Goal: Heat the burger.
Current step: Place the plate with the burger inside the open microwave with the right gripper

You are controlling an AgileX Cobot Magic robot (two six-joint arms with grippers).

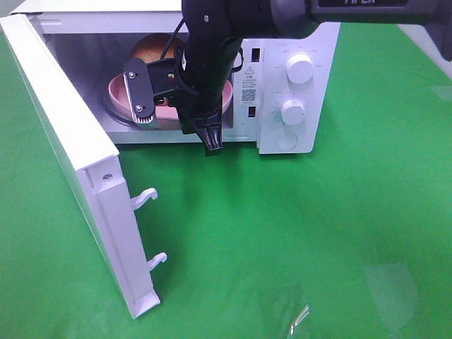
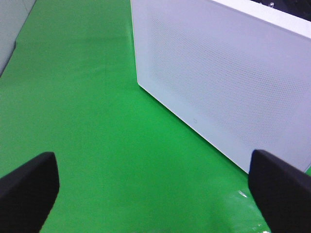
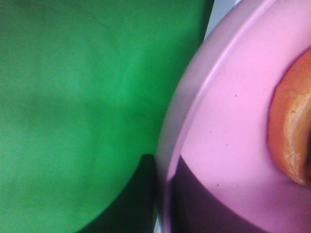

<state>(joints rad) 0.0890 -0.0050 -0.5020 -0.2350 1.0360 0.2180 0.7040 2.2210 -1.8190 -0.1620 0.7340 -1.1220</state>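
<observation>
The microwave door [image 1: 67, 152] juts out at left, right gripper [image 1: 178, 131] crowds the opening [image 1: 85, 63], pink plate [image 1: 119, 95] probably fills the floor inside; green surface [image 1: 304, 240] is roomy.

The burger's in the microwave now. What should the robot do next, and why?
Probably pull the right hand back out. The burger on its pink plate already sits inside the microwave, the hand looks open, and the door can't shut past it.

- Shows a white box-shaped microwave oven [image 1: 272, 138] on a green cloth-covered table [image 1: 318, 240], white door [image 1: 63, 141] swung wide open.
- Holds inside a round pink plate [image 1: 116, 95] bearing the golden-brown-bunned burger [image 1: 150, 49].
- Places the black right gripper [image 1: 178, 133] at the cavity mouth, fingers spread apart.
- Carries two round white knobs [image 1: 300, 69] on the panel.
</observation>
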